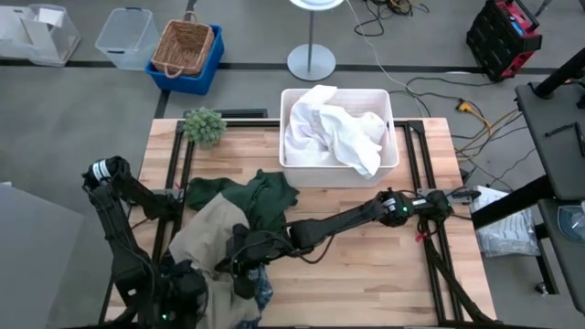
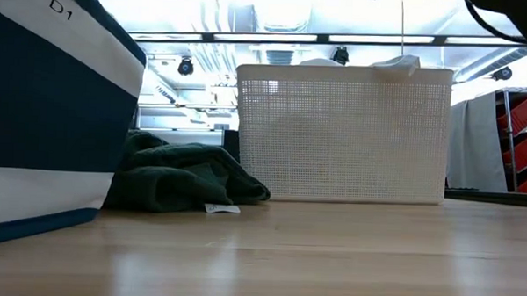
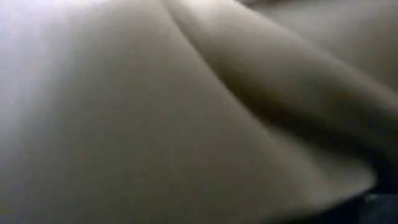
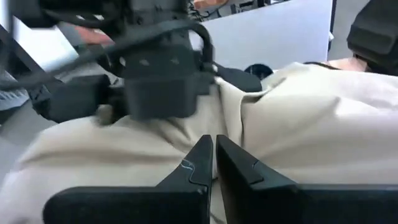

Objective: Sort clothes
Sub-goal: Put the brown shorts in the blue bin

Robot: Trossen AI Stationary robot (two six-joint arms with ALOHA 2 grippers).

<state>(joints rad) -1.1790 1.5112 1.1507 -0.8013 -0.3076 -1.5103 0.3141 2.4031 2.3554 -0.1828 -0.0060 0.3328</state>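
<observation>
Overhead, table-level, two close wrist views

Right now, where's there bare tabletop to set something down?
Bare wood lies on the table below the right arm, toward the right edge, and between the white bin and that arm. Crowded: the left side, with dark green garment, khaki garment and both grippers.

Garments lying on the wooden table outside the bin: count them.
3 visible: a dark green fabric garment mid-table, a khaki tan fabric garment nearer the front-left edge, and a blue plaid scrap peeking out beneath it. Others may be hidden underneath.
</observation>
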